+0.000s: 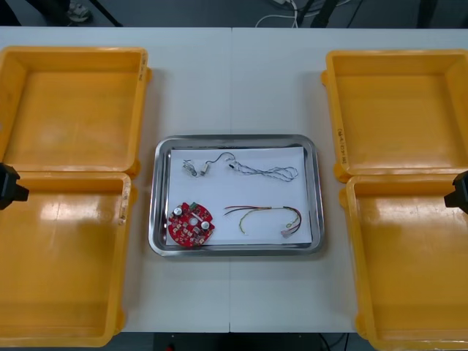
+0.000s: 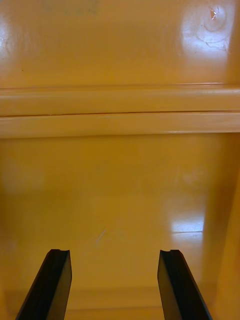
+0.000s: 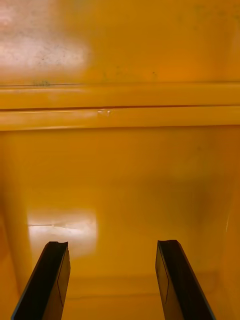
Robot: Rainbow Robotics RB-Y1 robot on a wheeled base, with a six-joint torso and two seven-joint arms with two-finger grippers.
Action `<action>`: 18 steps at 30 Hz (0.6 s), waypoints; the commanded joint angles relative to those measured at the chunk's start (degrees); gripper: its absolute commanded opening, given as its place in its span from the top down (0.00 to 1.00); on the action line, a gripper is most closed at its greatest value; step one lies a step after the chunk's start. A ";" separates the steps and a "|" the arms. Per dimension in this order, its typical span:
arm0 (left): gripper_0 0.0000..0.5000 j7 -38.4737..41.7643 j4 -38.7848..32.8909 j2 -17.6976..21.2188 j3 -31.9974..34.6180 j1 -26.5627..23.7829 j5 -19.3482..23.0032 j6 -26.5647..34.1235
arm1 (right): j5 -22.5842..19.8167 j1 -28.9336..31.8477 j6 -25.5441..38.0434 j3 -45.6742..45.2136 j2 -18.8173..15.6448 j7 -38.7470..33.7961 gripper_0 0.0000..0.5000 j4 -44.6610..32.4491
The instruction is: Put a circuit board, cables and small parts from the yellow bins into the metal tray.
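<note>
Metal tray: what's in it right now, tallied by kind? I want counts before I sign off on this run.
Red circuit board: 1
Cables: 2 (red and yellow cable, twisted cable)
Small metal parts: 2, as far as the front view lets me tell
Total: 5

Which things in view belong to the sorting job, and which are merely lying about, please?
Job: four empty yellow plastic bins; shiny metal tray, white inside; round red circuit board; twisted blue and white cable; red and yellow cable; small metal parts; left tool and right tool, open over the near bins.
Lying about: light table; white cord on the floor beyond.
</note>
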 commanded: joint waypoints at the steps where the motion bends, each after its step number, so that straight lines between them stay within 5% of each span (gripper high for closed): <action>1: 0.00 -6.48 -1.97 2.68 3.25 2.18 -0.17 0.36 | 0.10 -1.21 0.24 0.50 0.18 1.22 0.00 -0.46; 18: 0.00 -8.77 -1.97 2.59 4.22 5.25 -0.17 0.36 | 0.10 -1.21 0.24 0.50 0.18 1.22 0.00 -0.46</action>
